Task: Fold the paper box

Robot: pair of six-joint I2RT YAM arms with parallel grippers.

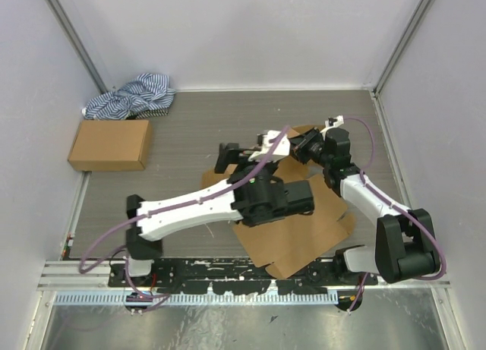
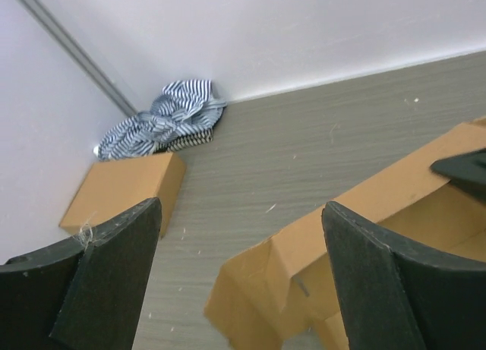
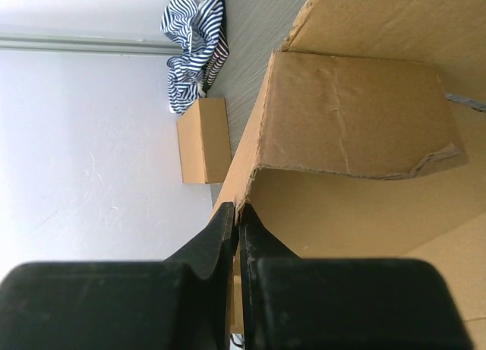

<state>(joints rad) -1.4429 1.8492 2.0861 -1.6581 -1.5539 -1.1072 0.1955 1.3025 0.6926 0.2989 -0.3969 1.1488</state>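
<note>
The paper box (image 1: 304,236) is a plain brown cardboard mailer lying partly unfolded in the middle of the table, mostly under both arms. My right gripper (image 3: 238,221) is shut on the edge of a raised wall of the box (image 3: 357,130), whose side flap is bent inward. In the top view the right gripper (image 1: 298,147) sits at the box's far edge. My left gripper (image 2: 235,282) is open and empty, hovering over the box's folded corner flap (image 2: 288,282). In the top view the left gripper (image 1: 231,156) is at the box's far left corner.
A sealed brown carton (image 1: 111,144) stands at the left, with a blue-and-white striped cloth (image 1: 130,97) behind it in the back left corner. White walls enclose the table on three sides. A metal rail (image 1: 228,278) runs along the near edge.
</note>
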